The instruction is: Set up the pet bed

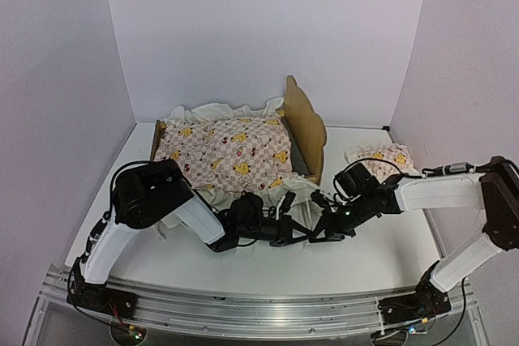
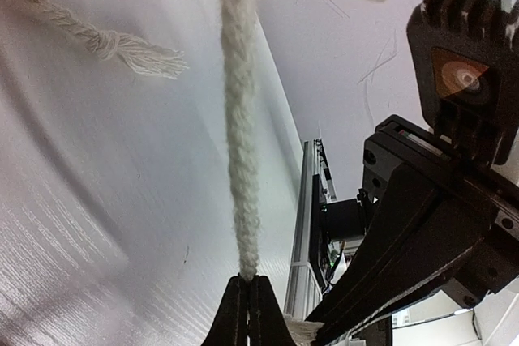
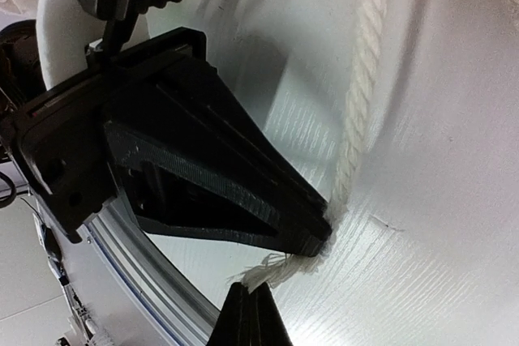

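White table [image 1: 365,261], white walls [image 1: 259,30] on 3 sides, rail [image 1: 243,309] at near edge. Bed [image 1: 306,123] at back, centre-left, frame mostly hidden under quilt [image 1: 227,147]. Pillow [image 1: 381,160] back R. Room to move front-centre. L gripper [image 2: 247,291] pinched on cord [image 2: 239,119]. R gripper [image 3: 247,304] closed on the cord's frayed end, tips nearly touching L's. Cord's far end hidden under cloth.

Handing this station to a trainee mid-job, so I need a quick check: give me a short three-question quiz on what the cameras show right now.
1. True or false: the pillow lies on the pet bed.
2. What does the left hand pinch? A quilt ruffle; B white cord; C pillow.
3. Fill in: the duck-print quilt covers the ___.
Key: 1 false, it lies on the table, right of the bed. 2 B. 3 pet bed.
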You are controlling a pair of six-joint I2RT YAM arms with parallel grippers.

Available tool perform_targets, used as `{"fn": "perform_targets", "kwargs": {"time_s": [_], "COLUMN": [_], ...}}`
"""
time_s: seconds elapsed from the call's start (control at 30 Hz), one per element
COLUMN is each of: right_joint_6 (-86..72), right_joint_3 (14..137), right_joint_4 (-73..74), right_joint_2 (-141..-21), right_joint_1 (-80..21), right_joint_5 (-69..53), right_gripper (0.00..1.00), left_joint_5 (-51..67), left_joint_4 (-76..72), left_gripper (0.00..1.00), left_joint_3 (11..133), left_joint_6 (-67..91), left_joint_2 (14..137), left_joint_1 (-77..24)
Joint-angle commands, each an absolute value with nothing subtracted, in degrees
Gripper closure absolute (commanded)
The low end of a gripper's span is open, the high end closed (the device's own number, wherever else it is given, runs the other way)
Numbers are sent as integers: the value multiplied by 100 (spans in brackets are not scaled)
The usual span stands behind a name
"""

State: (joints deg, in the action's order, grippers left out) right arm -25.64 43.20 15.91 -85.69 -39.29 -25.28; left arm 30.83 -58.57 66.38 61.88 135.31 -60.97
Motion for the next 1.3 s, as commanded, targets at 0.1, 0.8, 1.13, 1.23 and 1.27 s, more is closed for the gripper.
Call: {"fn": "perform_targets", "kwargs": {"time_s": [0.1, 0.8, 1.13, 1.23, 1.27], "right_joint_6": [-2089, 590, 290, -32, -177], "right_joint_3": [4810, 4775, 4669, 4438, 4359], "right_joint_4": [2699, 677, 624, 1083, 1276], "right_joint_2": [-8320, -9705, -10104, -9705, -9473], "right_joint_1": [-3846, -3182, -3175, -3194, -3223], "right_joint_5": [-1798, -127, -490, -643, -646], "right_gripper": [85, 38, 92, 100, 100], "left_joint_5": [3255, 3307, 3323, 3337, 3368], "left_joint_4": [-5968, -5632, -5581, -5581, -5582], "left_gripper": [100, 100, 100, 100, 100], "left_joint_3": [6440, 6006, 5980, 5990, 6013], "left_joint_6": [5827, 3746, 3541, 3460, 3396], "left_joint_2": [13356, 12586, 12483, 12472, 12469], "left_joint_1": [-6034, -5742, -5641, -5599, -5576]}}
